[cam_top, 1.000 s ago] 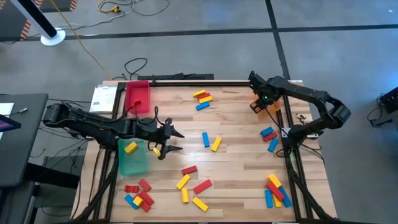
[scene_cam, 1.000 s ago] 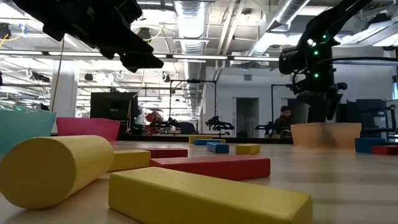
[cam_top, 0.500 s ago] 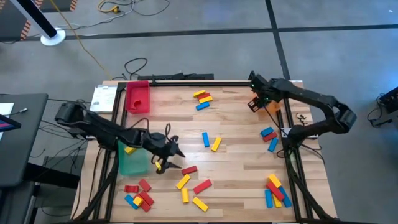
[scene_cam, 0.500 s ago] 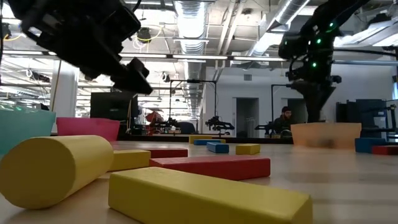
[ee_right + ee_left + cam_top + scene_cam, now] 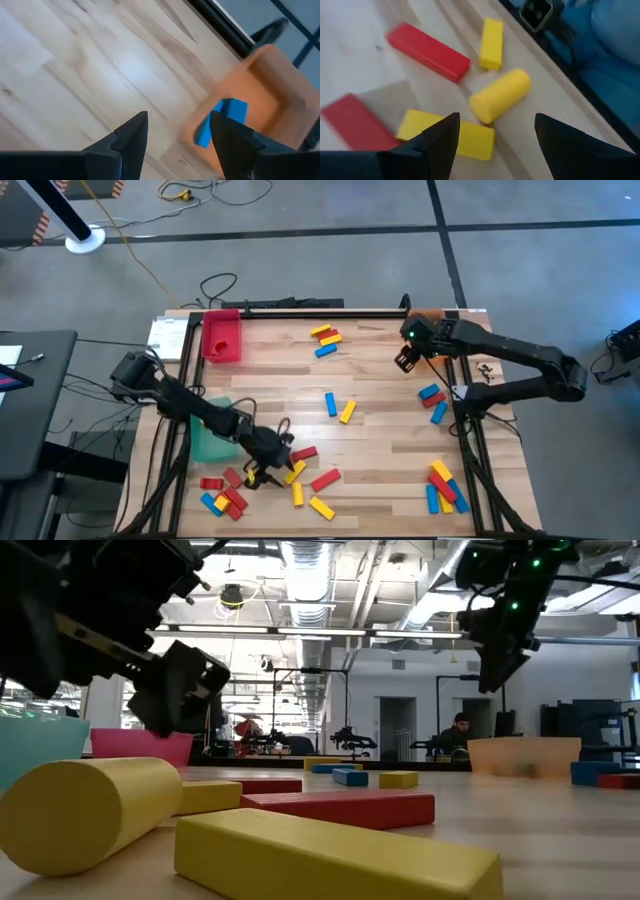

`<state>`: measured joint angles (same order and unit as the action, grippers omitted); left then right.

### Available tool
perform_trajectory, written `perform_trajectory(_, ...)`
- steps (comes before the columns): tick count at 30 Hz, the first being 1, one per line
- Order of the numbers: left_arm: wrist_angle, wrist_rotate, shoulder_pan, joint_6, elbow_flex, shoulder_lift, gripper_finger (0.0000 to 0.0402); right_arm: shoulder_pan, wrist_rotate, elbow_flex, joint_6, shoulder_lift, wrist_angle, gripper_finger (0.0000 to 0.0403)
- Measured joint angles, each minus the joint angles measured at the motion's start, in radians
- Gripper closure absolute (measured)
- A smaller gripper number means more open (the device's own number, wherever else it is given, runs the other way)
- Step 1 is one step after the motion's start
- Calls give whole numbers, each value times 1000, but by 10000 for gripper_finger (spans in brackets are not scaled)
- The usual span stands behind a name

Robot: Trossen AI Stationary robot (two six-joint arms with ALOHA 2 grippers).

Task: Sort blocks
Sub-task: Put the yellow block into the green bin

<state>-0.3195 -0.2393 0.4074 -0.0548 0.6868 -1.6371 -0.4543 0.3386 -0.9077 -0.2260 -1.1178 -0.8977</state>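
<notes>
Small red, yellow and blue blocks lie scattered flat on the wooden table [image 5: 380, 430]. My left gripper [image 5: 280, 463] stands open low over the near-middle group, nothing between its fingers. Ahead of it lie a yellow block [image 5: 467, 139], a yellow cylinder [image 5: 501, 95], another yellow block [image 5: 492, 43] and a red block [image 5: 427, 50]. My right gripper [image 5: 403, 360] hangs open and empty above the table, beside the orange tray [image 5: 260, 80], in which a blue block [image 5: 222, 122] lies.
A red tray [image 5: 221, 337] stands at the far left and a green tray [image 5: 208, 442] at the left, partly under my left arm. Block groups lie at the near left [image 5: 222, 492], near right [image 5: 443, 485], far middle [image 5: 325, 338] and right [image 5: 433, 402].
My left gripper has swung from beside the green tray toward the table's near edge and down, tipping more steeply, and now hangs over the near-middle blocks. My right gripper has risen out of the orange tray and drawn away from it toward the table's left.
</notes>
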Motion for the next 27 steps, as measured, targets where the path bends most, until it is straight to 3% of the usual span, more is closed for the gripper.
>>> perform_trajectory(6,208,168,50,-14,122,-64,150,82,0,0,-17,1,20,187)
perform_trajectory(16,270,296,93,39,202,-117,150,164,1,0,-38,0,37,193)
perform_trajectory(27,245,329,123,208,201,-117,150,232,2,0,-50,0,73,196)
